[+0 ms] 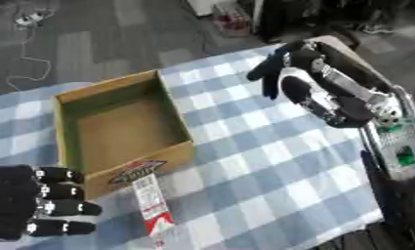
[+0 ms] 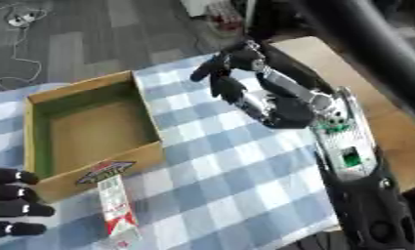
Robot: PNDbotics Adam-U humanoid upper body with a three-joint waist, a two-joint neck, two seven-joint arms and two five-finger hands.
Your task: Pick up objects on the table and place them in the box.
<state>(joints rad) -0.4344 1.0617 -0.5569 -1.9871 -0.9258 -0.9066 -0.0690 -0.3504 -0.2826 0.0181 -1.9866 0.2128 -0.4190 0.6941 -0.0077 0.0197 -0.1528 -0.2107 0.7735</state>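
Note:
An open cardboard box (image 1: 73,102) stands on the left part of the checked table, and nothing shows inside it. A long red and white packet (image 1: 152,204) lies flat on the cloth, its far end touching the box's front wall. My left hand (image 1: 27,202) is in the air at the lower left corner, fingers relaxed and pointing right, a short way left of the packet. My right hand (image 2: 266,100) hangs over the far right part of the table, fingers half-curled and pointing left and holding nothing. It is well clear of both box and packet.
A blue and white checked cloth (image 1: 270,166) covers the table. A label (image 1: 138,172) is stuck on the box's front wall. A bare wooden surface (image 2: 398,122) borders the cloth on the right. Grey floor with a cable (image 1: 27,44) lies beyond the far edge.

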